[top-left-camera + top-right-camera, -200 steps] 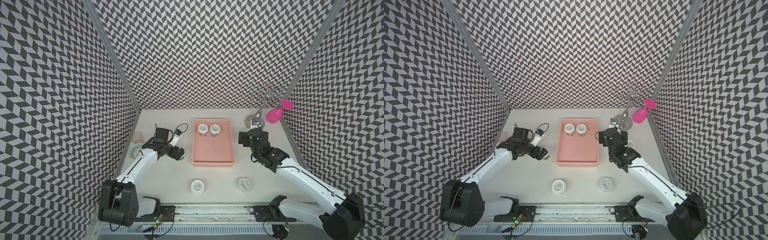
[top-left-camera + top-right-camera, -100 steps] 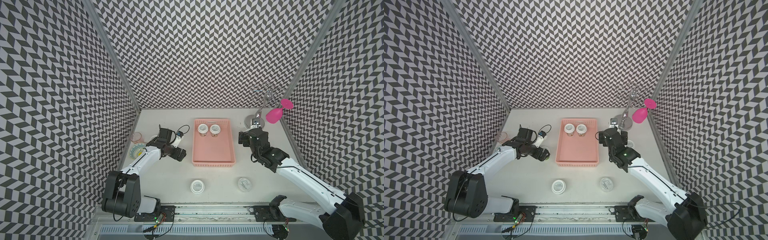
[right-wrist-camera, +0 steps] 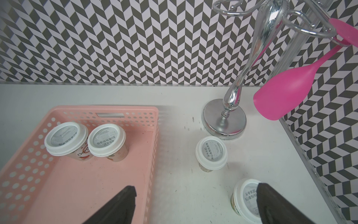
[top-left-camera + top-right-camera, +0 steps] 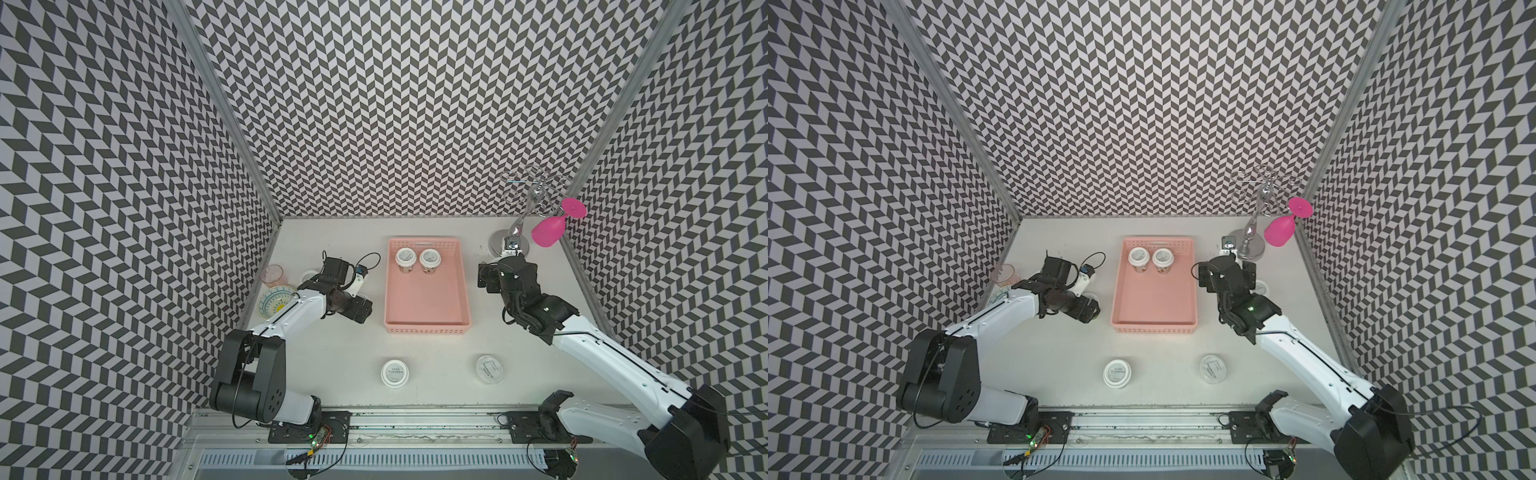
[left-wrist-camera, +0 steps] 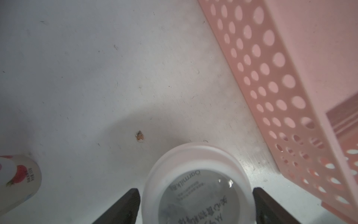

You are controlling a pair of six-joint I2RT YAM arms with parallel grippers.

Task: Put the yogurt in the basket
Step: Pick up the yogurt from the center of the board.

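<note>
Top views both show two yogurt cups at lower centre of the frame, just beyond the front rail. A white-lidded front cup stands well apart from a grey-lidded front cup to its right, both on the table outside the basket.

At mid-frame lies the salmon-pink perforated basket, its near half bare. Just left of it, the left gripper sits low over a table cup. The left wrist view shows its dark fingers flanking the lid's rim, and whether they press it cannot be told. A strawberry-labelled cup sits farther from the basket.

Right of the basket, the right gripper hangs spread wide and empty. One finger is above the basket floor, and the other is in front of a half-hidden cup on the table. Beyond it, a lone cup stands just short of the chrome glass rack.

At the basket's far end, a left basket cup and a right basket cup stand upright side by side. By the left wall are a patterned bowl and a clear pinkish tumbler. At right, a magenta wine glass hangs upside down from the rack.
</note>
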